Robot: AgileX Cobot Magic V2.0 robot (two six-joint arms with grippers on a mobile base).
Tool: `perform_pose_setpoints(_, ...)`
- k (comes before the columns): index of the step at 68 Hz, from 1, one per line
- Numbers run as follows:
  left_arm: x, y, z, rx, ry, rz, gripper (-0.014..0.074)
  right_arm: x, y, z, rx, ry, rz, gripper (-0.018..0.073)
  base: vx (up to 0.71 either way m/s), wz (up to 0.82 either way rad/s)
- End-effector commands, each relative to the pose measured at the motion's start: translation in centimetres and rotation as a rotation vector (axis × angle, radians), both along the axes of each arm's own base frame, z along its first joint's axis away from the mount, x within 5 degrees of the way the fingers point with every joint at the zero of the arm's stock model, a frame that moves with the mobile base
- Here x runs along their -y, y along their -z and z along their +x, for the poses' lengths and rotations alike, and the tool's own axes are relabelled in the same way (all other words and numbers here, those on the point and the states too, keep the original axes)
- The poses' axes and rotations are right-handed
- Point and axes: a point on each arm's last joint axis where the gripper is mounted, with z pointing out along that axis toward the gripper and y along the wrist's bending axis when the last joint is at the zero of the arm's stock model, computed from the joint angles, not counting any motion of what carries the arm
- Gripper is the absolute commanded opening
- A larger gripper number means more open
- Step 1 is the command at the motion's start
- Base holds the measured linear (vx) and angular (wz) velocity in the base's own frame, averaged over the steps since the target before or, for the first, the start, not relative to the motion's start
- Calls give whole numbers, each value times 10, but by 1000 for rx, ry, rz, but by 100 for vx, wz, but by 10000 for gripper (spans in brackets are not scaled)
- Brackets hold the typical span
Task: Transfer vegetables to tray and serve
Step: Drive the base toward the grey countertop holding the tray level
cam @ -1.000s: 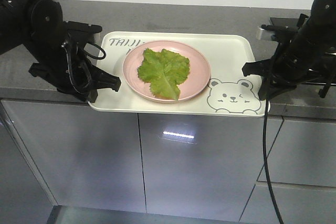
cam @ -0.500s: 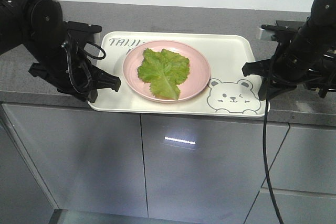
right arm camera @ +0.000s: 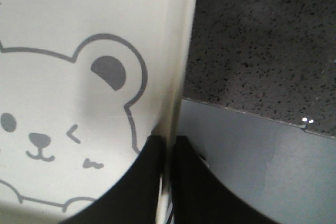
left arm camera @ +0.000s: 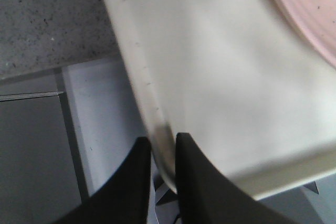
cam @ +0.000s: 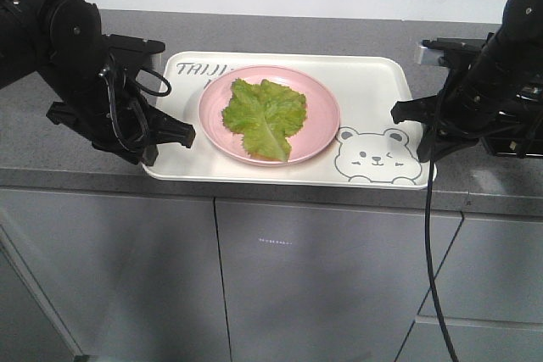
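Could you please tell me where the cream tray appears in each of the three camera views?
Exterior front-facing: the tray sits centre frame, over the counter.
Left wrist: the tray fills the upper right, one corner past the counter's front edge.
Right wrist: the tray fills the left side, with its bear drawing showing.
Shared landmark: the speckled grey counter, top left in the left wrist view and top right in the right.

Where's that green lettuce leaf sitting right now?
In the front view, the lettuce leaf lies on the pink plate, near the middle of the tray, left of the bear drawing, between the left tool and right tool.
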Motion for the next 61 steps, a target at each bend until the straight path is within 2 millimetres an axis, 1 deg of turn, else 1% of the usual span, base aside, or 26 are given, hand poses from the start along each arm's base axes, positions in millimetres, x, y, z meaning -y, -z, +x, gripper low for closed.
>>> perform_pose_setpoints(1, 12, -32, -6, 127, 33, -142, -6, -14, -33, -13, 54, -39, 100, -4, 8, -8)
perform_pose_setpoints(31, 12, -32, -6, 127, 33, -142, -6, -14, -33, -13, 54, -39, 100, -4, 7, -5)
perform_pose_setpoints(61, 12, -32, -6, 127, 33, -142, -6, -14, -33, -13, 54, -39, 100, -4, 3, 6)
